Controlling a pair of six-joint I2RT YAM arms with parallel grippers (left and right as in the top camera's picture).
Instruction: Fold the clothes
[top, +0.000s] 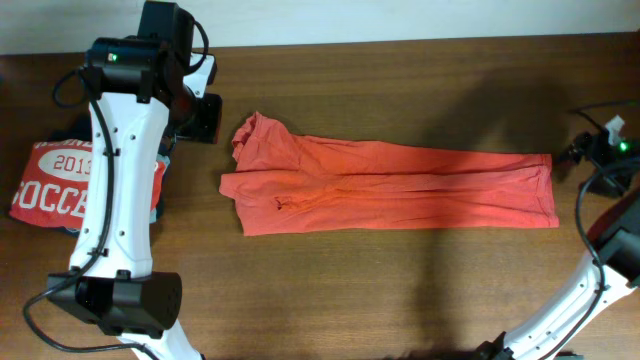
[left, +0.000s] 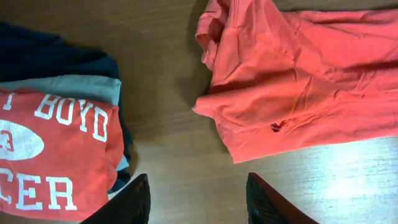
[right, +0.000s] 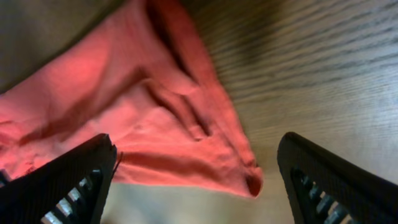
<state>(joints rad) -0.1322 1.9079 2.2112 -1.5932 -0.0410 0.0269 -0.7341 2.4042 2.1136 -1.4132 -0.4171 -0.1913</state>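
Observation:
The orange-red T-shirt (top: 390, 185) lies flat on the wooden table, folded lengthwise into a long strip running left to right. Its lettering is hidden; a small dark mark shows near the left end. My left gripper (top: 203, 118) is open and empty, above bare wood just left of the shirt's bunched collar end (left: 280, 81). In the left wrist view its jaws (left: 198, 196) are about half open over the table. My right gripper (top: 592, 155) hovers at the shirt's right end. Its jaws (right: 196, 155) are open with the shirt's corner (right: 168, 118) below them, not gripped.
A stack of folded garments sits at the table's left under my left arm: a red shirt with white print (top: 55, 185) (left: 50, 149) on top of grey and navy ones (left: 68, 68). The table's back edge meets a pale wall (top: 400, 20).

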